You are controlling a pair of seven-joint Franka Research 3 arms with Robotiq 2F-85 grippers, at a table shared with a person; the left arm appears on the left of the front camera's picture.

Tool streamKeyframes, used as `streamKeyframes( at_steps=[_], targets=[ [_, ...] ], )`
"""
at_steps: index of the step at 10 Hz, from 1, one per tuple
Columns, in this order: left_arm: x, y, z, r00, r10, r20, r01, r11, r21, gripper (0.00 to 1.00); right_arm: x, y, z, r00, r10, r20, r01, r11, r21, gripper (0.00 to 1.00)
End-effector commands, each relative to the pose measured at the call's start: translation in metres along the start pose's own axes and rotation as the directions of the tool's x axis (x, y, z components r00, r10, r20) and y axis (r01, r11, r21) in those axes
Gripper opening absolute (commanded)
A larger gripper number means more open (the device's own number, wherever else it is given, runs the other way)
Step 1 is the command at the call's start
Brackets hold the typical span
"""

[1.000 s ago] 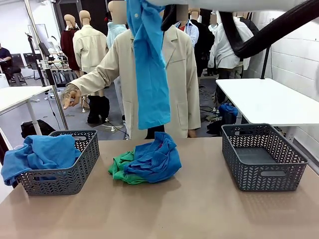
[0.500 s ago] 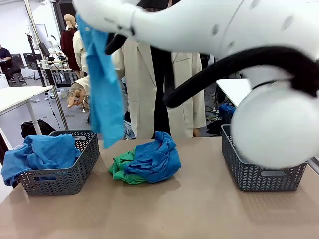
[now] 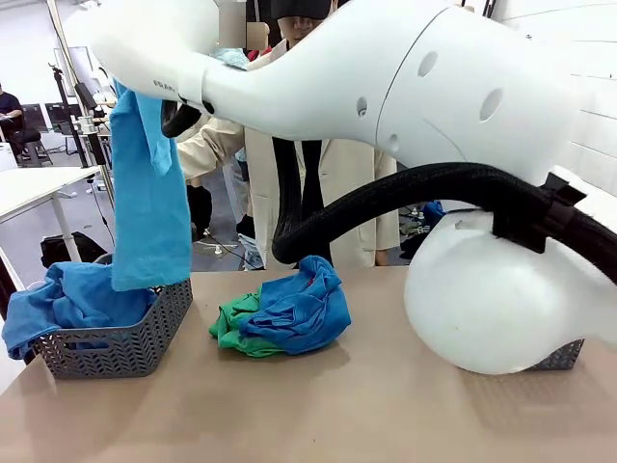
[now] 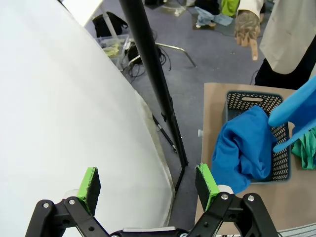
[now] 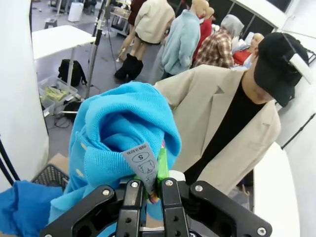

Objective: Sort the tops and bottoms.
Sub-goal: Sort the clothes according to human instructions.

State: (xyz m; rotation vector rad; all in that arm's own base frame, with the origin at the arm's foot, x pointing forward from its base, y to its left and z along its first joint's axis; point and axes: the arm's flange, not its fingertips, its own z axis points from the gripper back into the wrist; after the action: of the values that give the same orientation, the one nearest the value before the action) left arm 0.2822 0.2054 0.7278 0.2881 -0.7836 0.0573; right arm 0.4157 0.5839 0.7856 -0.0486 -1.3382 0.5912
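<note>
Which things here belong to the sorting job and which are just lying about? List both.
Job: sky-blue top hanging from the shut right gripper; darker blue top in the left basket; crumpled blue top and green bottoms piled mid-table; right basket.
Lying about: black bag on the floor; white side table; black stand pole.

Tan counter [image 3: 318,405], matte. Left edge: grey lattice basket [image 3: 135,342], blue cloth [image 3: 77,299] heaped inside, spilling over rim. Centre: crumpled pile, royal blue top [image 3: 299,309] lying over green bottom [image 3: 229,330]. Right: second grey basket [image 3: 564,357], largely hidden.
</note>
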Motion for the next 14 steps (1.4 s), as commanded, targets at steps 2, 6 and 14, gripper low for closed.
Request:
streamKeyframes(
  at_steps=[2,6,14],
  targets=[
    [0.001,0.0,0.0,1.0,0.003,0.0,-0.003,1.0,0.001,1.0,0.009,-0.009,0.01,1.0,-0.007,0.02,0.007,1.0,0.003,0.0],
    [0.001,0.0,0.0,1.0,0.003,0.0,-0.003,1.0,0.001,1.0,0.009,-0.009,0.01,1.0,-0.007,0.02,0.007,1.0,0.003,0.0],
    [0.001,0.0,0.0,1.0,0.003,0.0,-0.003,1.0,0.001,1.0,0.183,0.183,-0.174,0.75,-0.648,0.135,0.642,0.761,0.088,0.0]
  ],
)
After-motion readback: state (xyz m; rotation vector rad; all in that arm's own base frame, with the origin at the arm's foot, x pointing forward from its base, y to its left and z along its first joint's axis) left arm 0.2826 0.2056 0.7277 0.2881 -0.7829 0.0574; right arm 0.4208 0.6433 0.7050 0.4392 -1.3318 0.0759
